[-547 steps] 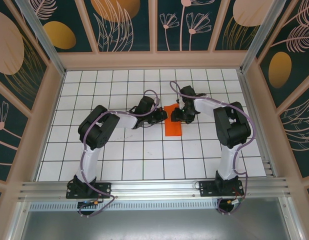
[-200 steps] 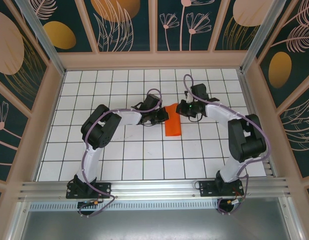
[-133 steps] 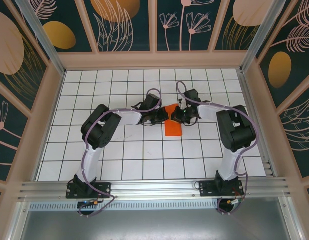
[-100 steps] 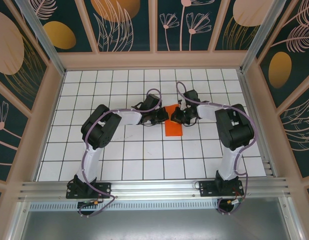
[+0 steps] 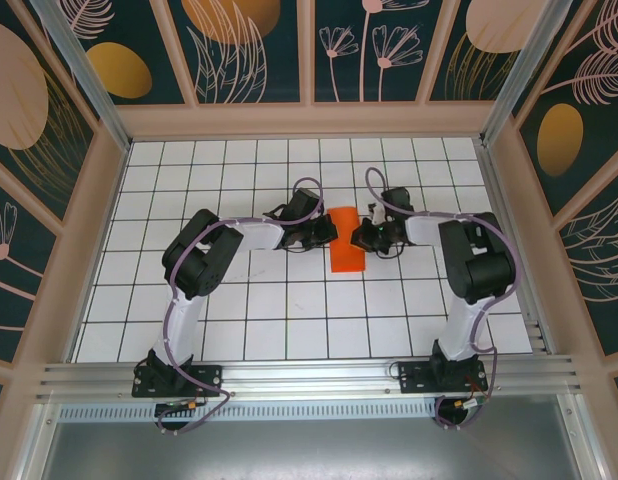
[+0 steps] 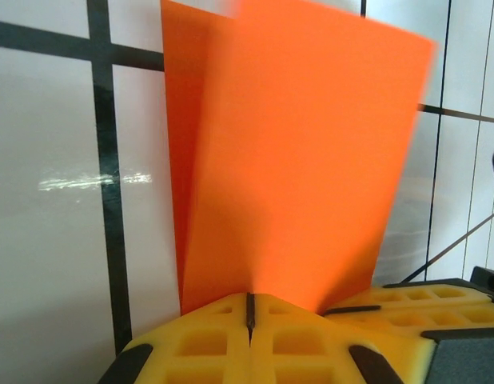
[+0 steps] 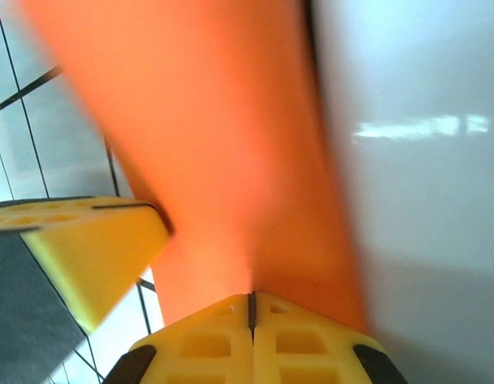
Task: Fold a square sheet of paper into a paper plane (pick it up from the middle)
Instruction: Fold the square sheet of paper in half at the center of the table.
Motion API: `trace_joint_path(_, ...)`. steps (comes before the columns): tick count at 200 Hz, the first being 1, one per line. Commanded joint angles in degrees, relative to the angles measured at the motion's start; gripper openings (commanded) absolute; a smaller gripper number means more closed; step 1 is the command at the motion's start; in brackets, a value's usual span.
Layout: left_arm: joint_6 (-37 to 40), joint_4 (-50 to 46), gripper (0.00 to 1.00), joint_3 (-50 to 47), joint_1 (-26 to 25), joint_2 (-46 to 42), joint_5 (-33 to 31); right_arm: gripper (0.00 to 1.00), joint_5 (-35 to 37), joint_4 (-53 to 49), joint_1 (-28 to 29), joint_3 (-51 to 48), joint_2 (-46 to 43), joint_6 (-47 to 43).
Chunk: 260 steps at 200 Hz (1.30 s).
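The square sheet of paper [image 5: 345,255] is bright orange and lies on the white grid table, folded into a narrow upright rectangle; a paper plane is out of view. My left gripper [image 5: 329,234] is shut, its yellow tips resting on the sheet's left edge. In the left wrist view the paper [image 6: 295,160] spreads out ahead of the left gripper [image 6: 249,298], with its top layer slightly lifted. My right gripper [image 5: 360,240] is shut at the sheet's right edge. The right wrist view shows the paper [image 7: 223,160], blurred, just ahead of the right gripper [image 7: 251,298]. The two grippers face each other across the sheet.
The table [image 5: 289,310] is a white grid with black lines, walled by a beige frame [image 5: 309,120] at the back and sides. An aluminium rail [image 5: 309,375] carries both arm bases at the near edge. Each wrist view catches the other gripper's yellow finger [image 6: 407,300] [image 7: 87,248] close by.
The right gripper came from the sheet's far right corner onto the paper, then drew back to its right edge. The left gripper and the sheet stayed put.
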Motion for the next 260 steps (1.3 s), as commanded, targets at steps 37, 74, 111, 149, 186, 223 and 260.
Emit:
trace_joint_path(37, 0.54, -12.25, 0.00, -3.37, 0.28, 5.98, -7.31, 0.00, 4.14, -3.32, -5.47, -9.43, -6.92, 0.29)
trace_joint_path(74, 0.84, -11.93, 0.00, -3.11, 0.28, 5.98, -6.88, 0.00, 2.65, -0.70, -4.39, -5.73, -12.92, 1.07)
trace_joint_path(111, 1.21, -12.00, 0.00, -2.93, 0.30, 5.90, -6.52, 0.00, 0.87, 0.30, 0.65, 2.20, -5.77, 0.65)
trace_joint_path(149, 1.44, -12.21, 0.00, -2.93, 0.30, 5.90, -6.53, 0.00, -0.73, 2.56, 2.21, 6.40, 2.18, 1.10)
trace_joint_path(186, 1.10, -12.61, 0.00, -3.19, 0.27, 5.92, -6.74, 0.00, 1.67, 2.87, 0.45, 5.29, 5.23, 1.34)
trace_joint_path(223, 0.87, -12.70, 0.00, -3.63, 0.25, 5.90, -6.88, 0.00, 4.63, 3.56, -4.57, -0.20, 3.29, 1.39)
trace_joint_path(260, 1.09, -12.69, 0.00, -3.39, 0.24, 6.16, -6.70, 0.00, 5.98, 3.05, -8.20, -0.57, 0.58, 0.82)
